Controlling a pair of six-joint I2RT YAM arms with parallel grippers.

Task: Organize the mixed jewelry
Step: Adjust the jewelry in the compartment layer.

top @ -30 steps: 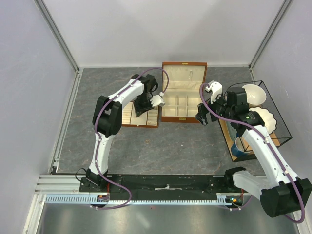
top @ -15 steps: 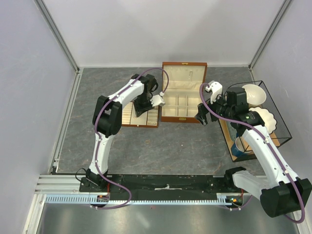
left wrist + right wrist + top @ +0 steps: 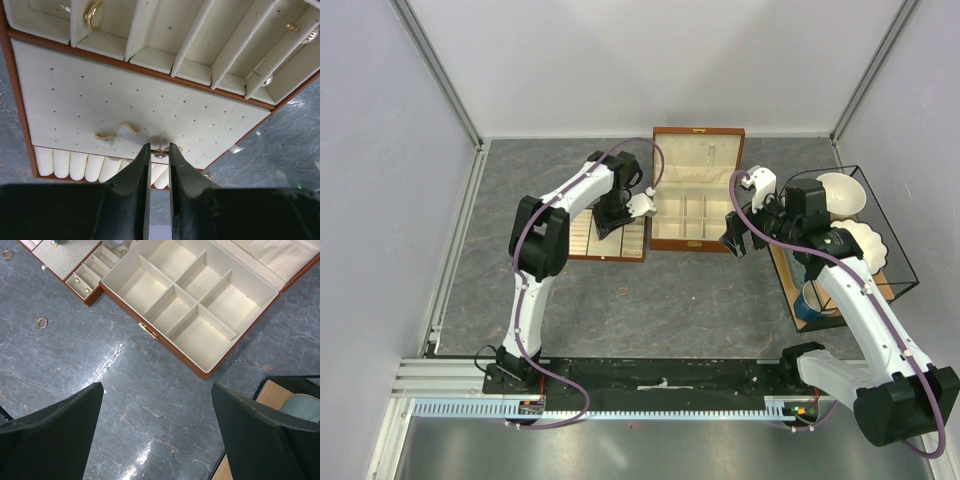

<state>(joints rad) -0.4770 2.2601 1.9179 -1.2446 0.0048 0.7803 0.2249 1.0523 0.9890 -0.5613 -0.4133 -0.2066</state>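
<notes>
My left gripper (image 3: 160,149) is over the near edge of the flat cream slotted tray (image 3: 75,90), shut on a tiny pearl stud earring (image 3: 160,155) at the perforated pad. Two pale curved pieces (image 3: 116,135) lie on the pad to its left. A gold ring (image 3: 92,13) and small studs (image 3: 291,27) sit in the tray's compartments. Loose pieces (image 3: 235,148) lie on the table beside the tray. My right gripper (image 3: 156,390) is open and empty above bare table, near the wooden cream-lined box (image 3: 200,305). A gold ring (image 3: 42,322) lies on the table.
In the top view the tray (image 3: 582,240) lies left of the open box (image 3: 692,215). A black wire basket (image 3: 900,262) with white bowls and a blue cup (image 3: 809,301) stands at the right. A tiny piece (image 3: 622,291) lies on the table in front of the tray.
The left arm has shifted very slightly over the tray. The right arm has not moved.
</notes>
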